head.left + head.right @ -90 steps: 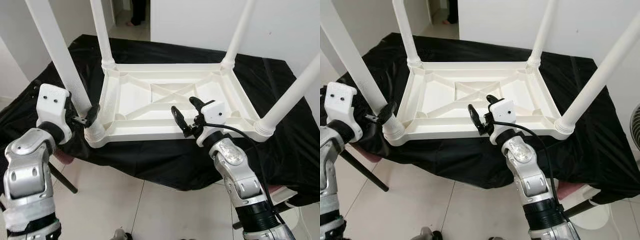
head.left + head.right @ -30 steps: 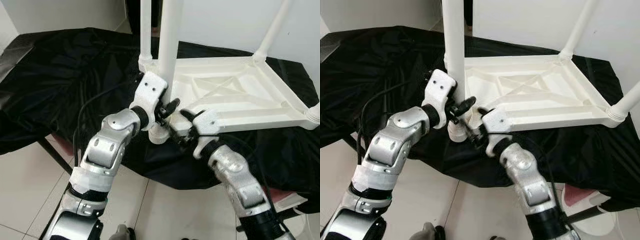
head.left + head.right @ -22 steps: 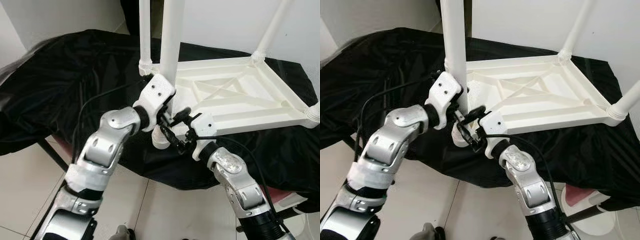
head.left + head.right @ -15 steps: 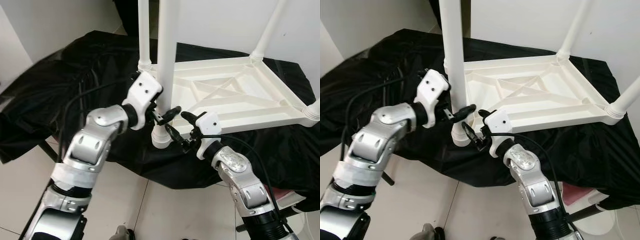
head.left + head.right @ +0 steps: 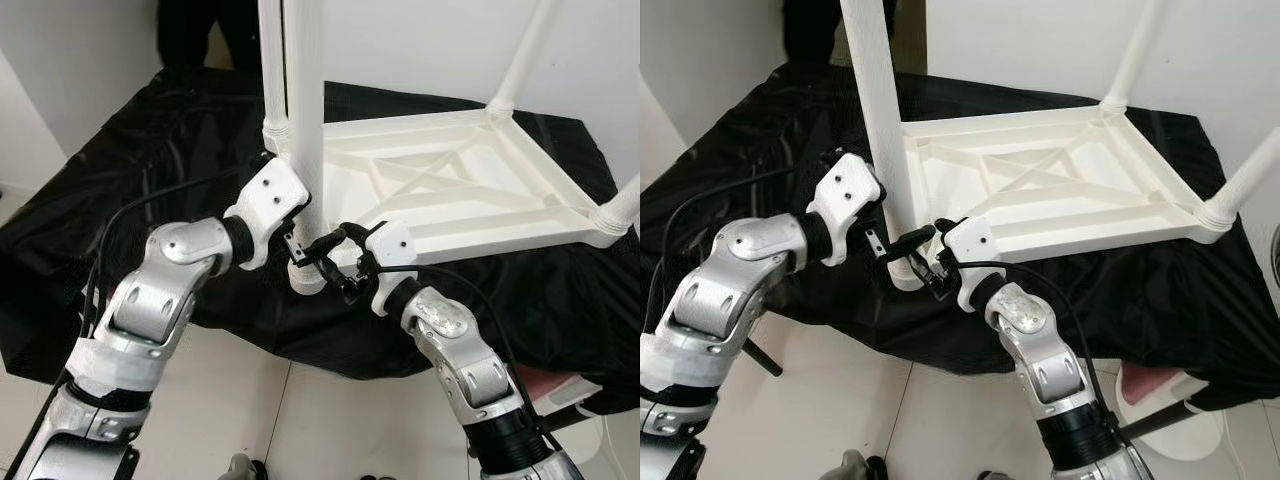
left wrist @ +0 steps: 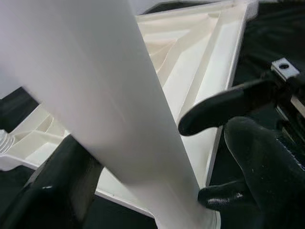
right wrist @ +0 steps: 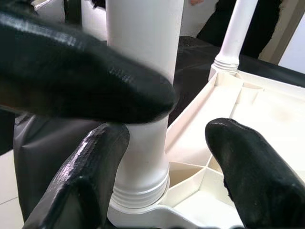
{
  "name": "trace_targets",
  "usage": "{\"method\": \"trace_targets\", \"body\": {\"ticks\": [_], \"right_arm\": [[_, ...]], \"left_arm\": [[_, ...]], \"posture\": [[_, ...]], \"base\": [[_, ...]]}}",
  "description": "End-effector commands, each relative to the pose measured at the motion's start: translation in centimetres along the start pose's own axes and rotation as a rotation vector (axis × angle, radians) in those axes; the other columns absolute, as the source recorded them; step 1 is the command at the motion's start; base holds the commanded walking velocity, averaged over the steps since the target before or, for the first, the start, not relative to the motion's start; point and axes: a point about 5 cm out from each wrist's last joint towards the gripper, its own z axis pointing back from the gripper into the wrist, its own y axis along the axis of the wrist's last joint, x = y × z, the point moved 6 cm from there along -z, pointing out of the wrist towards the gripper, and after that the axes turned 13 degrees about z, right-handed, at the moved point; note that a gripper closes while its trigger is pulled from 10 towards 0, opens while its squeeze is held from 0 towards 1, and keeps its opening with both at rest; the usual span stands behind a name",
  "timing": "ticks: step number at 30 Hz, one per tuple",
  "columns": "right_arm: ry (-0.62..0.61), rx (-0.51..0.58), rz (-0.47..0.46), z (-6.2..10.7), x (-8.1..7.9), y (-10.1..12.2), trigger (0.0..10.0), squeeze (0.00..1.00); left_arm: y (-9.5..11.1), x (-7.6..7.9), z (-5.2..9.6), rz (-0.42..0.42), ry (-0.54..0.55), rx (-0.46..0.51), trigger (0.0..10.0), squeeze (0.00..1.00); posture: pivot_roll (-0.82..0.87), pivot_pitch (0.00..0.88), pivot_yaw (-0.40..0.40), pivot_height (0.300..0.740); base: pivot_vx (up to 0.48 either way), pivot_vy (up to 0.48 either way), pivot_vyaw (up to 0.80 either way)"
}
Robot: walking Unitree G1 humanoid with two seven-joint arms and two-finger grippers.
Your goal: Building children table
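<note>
A white plastic children's table point(image 5: 450, 190) lies upside down on a black cloth, its legs pointing up. At the near left corner stands one white leg point(image 5: 303, 110). My left gripper point(image 5: 305, 238) is shut on this leg low down; in the left wrist view the leg point(image 6: 109, 109) runs between its fingers point(image 6: 62, 191). My right gripper point(image 5: 338, 262) is open right beside it, at the leg's threaded base point(image 7: 140, 186). Its two fingers point(image 7: 95, 167) stand wide apart around the corner socket.
The black cloth point(image 5: 130, 160) drapes over the support and hangs past its front edge. The other legs rise at the far left point(image 5: 270, 60), the far right point(image 5: 520, 60) and the near right point(image 5: 625, 200). A person in dark clothes point(image 5: 190, 30) stands behind. White floor tiles point(image 5: 300, 420) lie below.
The table has shifted right and turned since three seconds ago. My right gripper stayed near the front rim, and the near left corner came to it. My left gripper moved right with that leg.
</note>
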Motion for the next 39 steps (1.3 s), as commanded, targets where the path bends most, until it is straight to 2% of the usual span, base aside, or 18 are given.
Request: {"method": "trace_targets", "body": {"ticks": [1, 2, 3, 6, 9, 11, 12, 13, 15, 16, 20, 23, 25, 27, 30, 37, 38, 39], "right_arm": [[0.0, 0.027, 0.005, -0.5, 0.0, 0.7, 10.0, 0.0], [0.0, 0.027, 0.005, -0.5, 0.0, 0.7, 10.0, 0.0], [-0.002, 0.027, 0.005, -0.5, 0.1, 0.7, 10.0, 0.0], [-0.005, 0.027, 0.003, -0.6, 0.1, 0.6, 10.0, 0.0], [-0.006, 0.027, 0.002, -0.6, 0.2, 0.6, 10.0, 0.0], [-0.006, 0.028, 0.003, -0.7, 0.2, 0.6, 10.0, 0.0], [-0.01, 0.029, 0.005, -0.7, 0.3, 0.6, 10.0, 0.0], [-0.01, 0.029, 0.005, -0.7, 0.3, 0.6, 10.0, 0.0], [-0.019, 0.032, 0.004, -0.7, 0.5, 0.6, 10.0, 0.0], [-0.02, 0.032, 0.003, -0.7, 0.5, 0.7, 10.0, 0.0], [-0.015, 0.035, 0.002, -0.7, 0.3, 0.7, 10.0, 0.0], [-0.003, 0.047, -0.001, -1.2, -0.2, 1.0, 10.0, 0.0], [0.003, 0.061, -0.002, -1.8, -0.6, 1.5, 10.0, 0.0], [0.006, 0.084, -0.007, -2.9, -1.1, 2.2, 10.0, 0.0], [-0.001, 0.098, -0.012, -3.5, -1.2, 2.7, 10.0, 0.0], [-0.041, 0.12, -0.012, -4.3, -0.9, 3.5, 10.0, 0.0], [-0.059, 0.109, 0.0, -4.4, -0.6, 3.4, 10.0, 0.0], [-0.059, 0.109, 0.0, -4.4, -0.6, 3.4, 10.0, 0.0]], "left_arm": [[3.2, -1.1, 1.0, 0.081, 0.051, 0.193, 10.0, 0.0], [3.2, -1.1, 1.0, 0.081, 0.051, 0.193, 10.0, 0.0], [4.3, -1.1, 1.3, 0.111, 0.042, 0.256, 10.0, 0.0], [6.2, -0.2, 1.7, 0.149, -0.031, 0.347, 10.0, 0.0], [6.8, -0.3, 1.6, 0.149, -0.028, 0.371, 10.0, 0.0], [7.0, -1.0, 1.6, 0.145, 0.014, 0.383, 10.0, 0.0], [7.0, -2.8, 1.5, 0.12, 0.13, 0.386, 10.0, 0.0], [7.0, -2.8, 1.5, 0.12, 0.13, 0.386, 10.0, 0.0], [7.3, -4.6, 2.4, 0.136, 0.194, 0.417, 10.0, 0.0], [7.6, -4.7, 3.1, 0.179, 0.165, 0.449, 10.0, 0.0], [8.5, -4.3, 4.4, 0.209, 0.073, 0.496, 10.0, 0.0], [9.2, -4.3, 5.2, 0.17, 0.032, 0.494, 10.0, 0.0], [9.7, -4.7, 5.5, 0.12, 0.046, 0.491, 10.0, 0.0], [12.1, -6.2, 6.3, 0.093, 0.101, 0.574, 10.0, 0.0], [13.4, -6.9, 6.9, 0.083, 0.137, 0.626, 10.0, 0.0], [12.6, -9.2, 8.2, 0.195, 0.279, 0.69, 10.0, 0.0], [10.6, -9.4, 7.9, 0.122, 0.317, 0.563, 10.0, 0.0], [10.6, -9.4, 7.9, 0.122, 0.317, 0.563, 10.0, 0.0]], "posture": [[0.01, 0.125, 0.025, 0.74], [0.01, 0.125, 0.025, 0.74], [0.01, 0.125, 0.025, 0.74], [0.01, 0.122, 0.017, 0.74], [0.01, 0.122, 0.018, 0.74], [0.01, 0.12, 0.02, 0.74], [0.0, 0.12, 0.021, 0.74], [0.0, 0.12, 0.021, 0.74], [0.0, 0.119, 0.024, 0.74], [0.0, 0.119, 0.022, 0.74], [0.0, 0.118, 0.021, 0.74], [0.0, 0.114, 0.018, 0.74], [0.0, 0.114, 0.018, 0.74], [0.0, 0.11, 0.017, 0.74], [0.0, 0.11, 0.017, 0.74], [0.0, 0.104, 0.018, 0.74], [0.0, 0.103, 0.017, 0.74], [0.0, 0.103, 0.017, 0.74]], "base": [[0.0, 0.0, 0.0], [0.0, 0.0, 0.0], [0.0, 0.0, 0.0], [0.0, 0.0, 0.0], [0.0, 0.0, 0.0], [0.0, 0.0, 0.0], [0.0, 0.0, 0.0], [0.0, 0.0, 0.0], [0.0, 0.0, 0.0], [0.0, 0.0, 0.0], [0.0, 0.0, 0.0], [0.0, 0.0, 0.0], [0.0, 0.0, 0.0], [0.0, 0.0, 0.0], [0.0, 0.0, 0.0], [0.0, 0.0, 0.0], [0.0, 0.0, 0.0], [0.0, 0.0, 0.0]]}}
